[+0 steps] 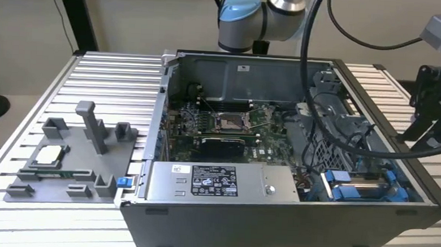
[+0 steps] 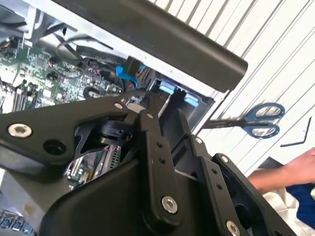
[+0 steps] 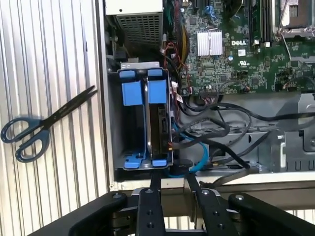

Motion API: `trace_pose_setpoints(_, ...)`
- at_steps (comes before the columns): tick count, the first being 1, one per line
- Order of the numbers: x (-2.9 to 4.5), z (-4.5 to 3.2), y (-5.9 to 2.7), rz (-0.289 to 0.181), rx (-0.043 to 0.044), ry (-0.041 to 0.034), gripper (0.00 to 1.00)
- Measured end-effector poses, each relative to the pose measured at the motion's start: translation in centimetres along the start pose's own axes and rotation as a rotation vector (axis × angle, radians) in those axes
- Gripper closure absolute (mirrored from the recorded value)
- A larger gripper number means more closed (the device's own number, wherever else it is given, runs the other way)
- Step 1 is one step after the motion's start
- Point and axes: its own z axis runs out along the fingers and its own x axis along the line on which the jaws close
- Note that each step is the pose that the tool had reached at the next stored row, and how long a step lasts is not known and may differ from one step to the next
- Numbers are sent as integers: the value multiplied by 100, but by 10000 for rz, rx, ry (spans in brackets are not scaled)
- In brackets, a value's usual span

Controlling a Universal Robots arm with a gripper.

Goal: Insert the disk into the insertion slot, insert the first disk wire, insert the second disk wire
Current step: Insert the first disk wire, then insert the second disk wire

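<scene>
Flanking insertion slot (image 3: 132,123): scissors (image 3: 63,111), cables (image 3: 224,129).

Soft, even room light in the exterior view, nothing harsh. The ribs of the tabletop (image 1: 110,72) carry a pale sheen, while the inside of the computer case (image 1: 276,222) sinks into shade under its own walls. Over to the second wrist view, which is much brighter: the ribbed surface almost washes out to white. The black end effector (image 2: 165,105) looms close to the lens, murky and soft, with only its screw heads glinting. A hand (image 2: 290,172) at the edge is smeared. First wrist view: flat, clear light, a bright flare on the heat sink (image 3: 210,43), scissors (image 3: 44,123) crisp against the shining ribs, and the drive bay (image 3: 132,137) dark inside.
</scene>
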Motion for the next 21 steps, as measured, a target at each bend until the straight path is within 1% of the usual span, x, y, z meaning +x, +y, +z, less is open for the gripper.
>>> trace_pose_setpoints(4, -63, -18, -57, 1, 0, 37, 0)
trace_pose_setpoints(10, -234, -19, -70, 5, 4, 202, 0)
trace_pose_setpoints(11, -256, -19, -79, 6, 0, 244, 0)
trace_pose_setpoints(12, -273, -18, -93, 6, -10, 301, 0)
trace_pose_setpoints(16, -355, 0, -136, 13, -34, 574, 0)
trace_pose_setpoints(18, -418, 16, -144, 15, -46, 660, 0)
trace_pose_setpoints(19, -441, 25, -148, 15, -54, 688, 0)
trace_pose_setpoints(21, -461, 45, -152, 16, -69, 740, 0)
